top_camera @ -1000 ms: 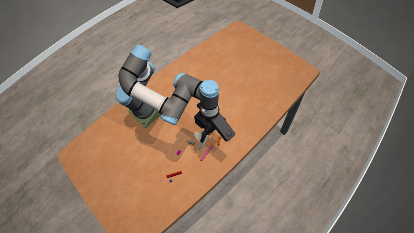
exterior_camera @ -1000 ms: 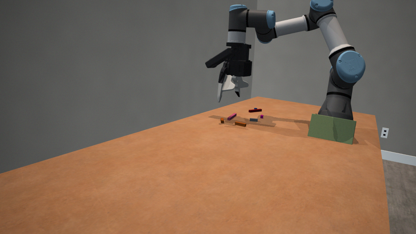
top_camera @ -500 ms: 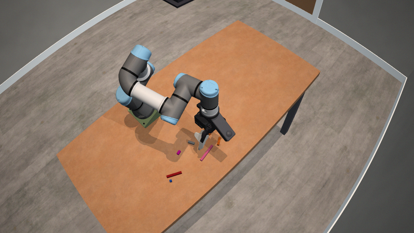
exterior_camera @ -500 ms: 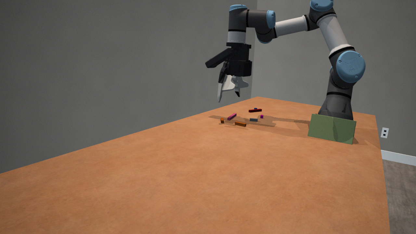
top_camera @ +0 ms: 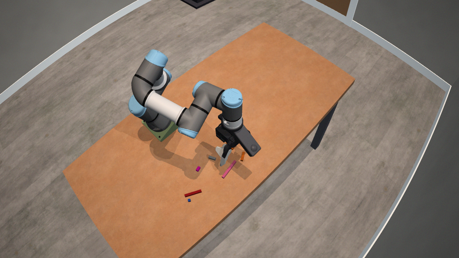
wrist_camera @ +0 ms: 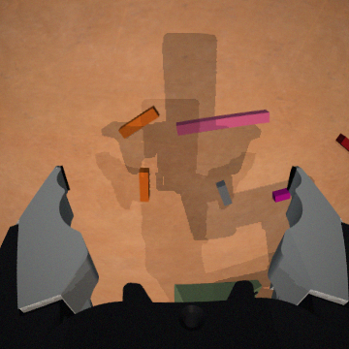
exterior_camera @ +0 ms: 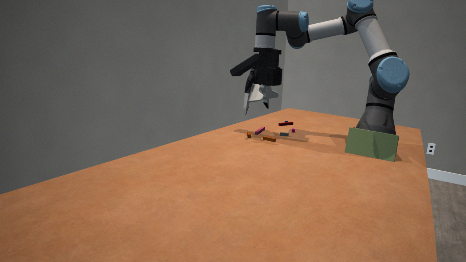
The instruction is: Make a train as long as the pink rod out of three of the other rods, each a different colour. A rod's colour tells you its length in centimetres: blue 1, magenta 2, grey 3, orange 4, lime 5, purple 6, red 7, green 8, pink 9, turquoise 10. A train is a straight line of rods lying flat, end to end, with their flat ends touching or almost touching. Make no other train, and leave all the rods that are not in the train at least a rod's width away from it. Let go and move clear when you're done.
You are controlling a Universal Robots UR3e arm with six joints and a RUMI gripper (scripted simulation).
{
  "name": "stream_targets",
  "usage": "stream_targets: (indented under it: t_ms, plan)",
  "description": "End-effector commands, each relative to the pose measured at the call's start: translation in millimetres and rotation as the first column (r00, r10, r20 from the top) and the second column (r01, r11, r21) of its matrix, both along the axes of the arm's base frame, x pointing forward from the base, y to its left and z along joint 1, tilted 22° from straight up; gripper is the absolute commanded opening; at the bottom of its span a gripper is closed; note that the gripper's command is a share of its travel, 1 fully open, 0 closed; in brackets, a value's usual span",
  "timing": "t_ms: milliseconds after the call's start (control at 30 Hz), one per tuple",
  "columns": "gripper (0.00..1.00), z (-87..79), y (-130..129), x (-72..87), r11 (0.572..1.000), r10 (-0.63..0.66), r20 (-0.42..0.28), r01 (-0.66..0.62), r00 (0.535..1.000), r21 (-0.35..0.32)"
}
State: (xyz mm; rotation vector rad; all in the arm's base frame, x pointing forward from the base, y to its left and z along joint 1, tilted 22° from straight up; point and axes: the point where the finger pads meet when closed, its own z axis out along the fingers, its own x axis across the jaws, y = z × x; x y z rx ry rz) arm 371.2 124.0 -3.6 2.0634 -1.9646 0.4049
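Note:
The pink rod point(wrist_camera: 223, 121) lies flat on the table; it also shows in the top view point(top_camera: 228, 168) and the exterior view point(exterior_camera: 259, 130). Two orange rods point(wrist_camera: 139, 122) point(wrist_camera: 143, 184) lie left of it, apart from each other. A short grey rod point(wrist_camera: 224, 192) and a small magenta rod point(wrist_camera: 281, 195) lie below the pink one. A red rod point(top_camera: 192, 193) and a tiny blue rod point(top_camera: 189, 200) lie farther off. No rods touch end to end. My gripper point(wrist_camera: 178, 167) point(exterior_camera: 255, 106) hangs well above the rods, open and empty.
The arm's green base block point(exterior_camera: 371, 143) stands behind the rods and shows at the bottom of the wrist view point(wrist_camera: 218, 291). The table's long edge runs close to the pink and orange rods point(top_camera: 256, 175).

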Motion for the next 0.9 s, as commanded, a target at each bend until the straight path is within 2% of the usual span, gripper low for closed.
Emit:
stream_targets:
  t_ms: [0,533,867]
  plan:
    - [1.00,0.8,0.4,0.7,1.000,0.000,0.003,0.000,1.000,0.001]
    - [1.00,2.3,-2.5,1.1,1.000,0.014,-0.003,-0.014,1.000,0.001]
    - [1.00,15.0,-29.8,2.7,0.990,0.139,-0.054,-0.139,0.989,0.008]
